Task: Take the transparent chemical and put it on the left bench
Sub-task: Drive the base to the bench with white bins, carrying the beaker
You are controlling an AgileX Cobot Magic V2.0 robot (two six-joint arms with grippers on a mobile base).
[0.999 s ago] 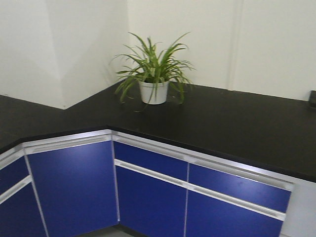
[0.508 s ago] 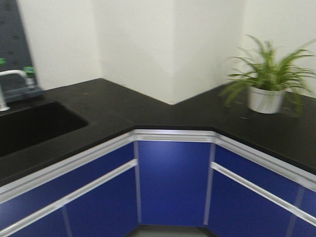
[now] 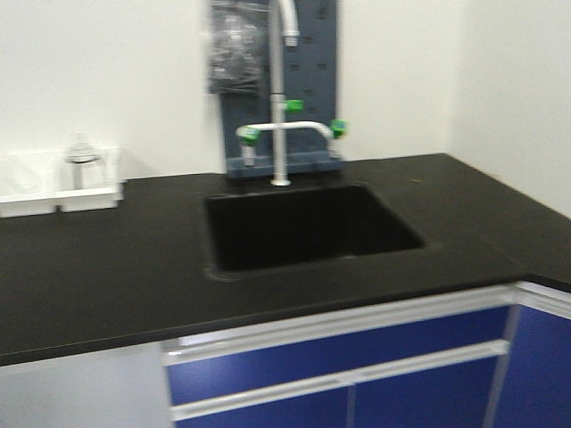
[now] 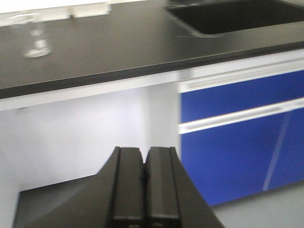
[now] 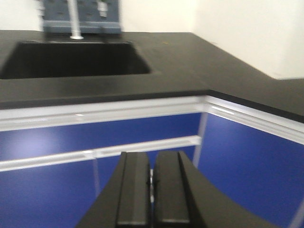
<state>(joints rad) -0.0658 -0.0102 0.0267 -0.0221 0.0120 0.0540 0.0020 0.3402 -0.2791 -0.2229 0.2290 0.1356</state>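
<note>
Black countertop (image 3: 107,267) runs along a white wall, with blue cabinet fronts (image 3: 375,357) below it. A rectangular black sink (image 3: 303,227) is set into the counter. Behind the sink stands a white faucet (image 3: 281,134) with green knobs (image 3: 293,106), mounted in front of a grey pegboard (image 3: 312,53). At the far left of the counter, a white tray (image 3: 53,201) sits against the wall.

Transparent chemical (image 4: 35,42): in the left wrist view, a clear glass vessel stands upright on the countertop, well to the left of the sink and in front of the white tray. The picture is blurred, so its contents cannot be made out. In the front view, a clear item (image 3: 82,160) shows at the tray; it is possibly the same vessel, but this cannot be confirmed.

Left gripper (image 4: 144,190): the jaws are pressed together with nothing between them. It hangs in front of the counter edge, above counter height, well apart from the glass vessel.

Right gripper (image 5: 152,190): the jaws are closed and hold nothing. It hangs in front of the counter, above counter height.
</note>
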